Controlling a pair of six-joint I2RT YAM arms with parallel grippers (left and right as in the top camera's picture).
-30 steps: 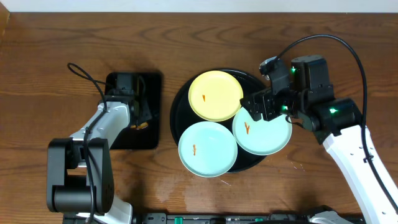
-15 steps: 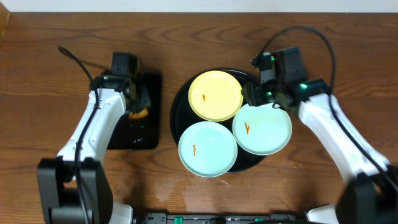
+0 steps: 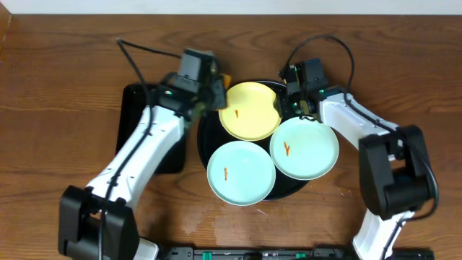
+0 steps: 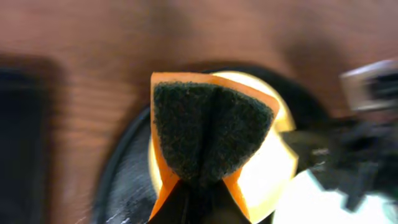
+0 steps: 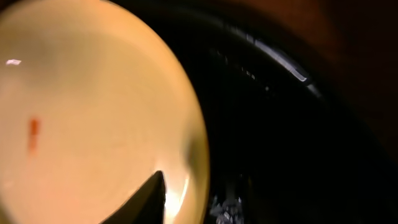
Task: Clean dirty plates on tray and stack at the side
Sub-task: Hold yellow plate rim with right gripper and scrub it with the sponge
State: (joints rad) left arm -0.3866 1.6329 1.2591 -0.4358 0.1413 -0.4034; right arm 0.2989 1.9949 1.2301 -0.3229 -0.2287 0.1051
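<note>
One wooden desk [image 3: 50, 58], same as a second ago, with the round black tray [image 3: 205, 144] unmoved at its centre. At 9 o'clock, rectangular black tray [image 3: 133, 108], now vacated. Swung off it and across to the round tray's 10 o'clock rim: left arm [image 3: 144, 148]. Pulled in from the mint plate at 4 o'clock to the 1 o'clock rim: right arm [image 3: 354, 126].

Unshifted on the round tray, three plates: yellow plate [image 3: 250, 110] at 12 o'clock, one mint plate [image 3: 242, 172] at 7 o'clock, other mint plate [image 3: 304, 148] at 4 o'clock. Each with an orange smear; none wiped, none stacked.

Smaller still, sponge [image 4: 211, 124], orange with a dark scouring face, carried over from the rectangular tray and now hanging above the yellow plate's 10 o'clock edge. Clamped on the sponge: left jaws. Narrowing at the yellow plate's 3 o'clock rim, one fingertip [image 5: 152, 202] over the edge: right jaws. Gripping or only close, cannot tell.

Probably means fetching finished and scrubbing of the yellow plate about to start, right side likely there to steady it.
</note>
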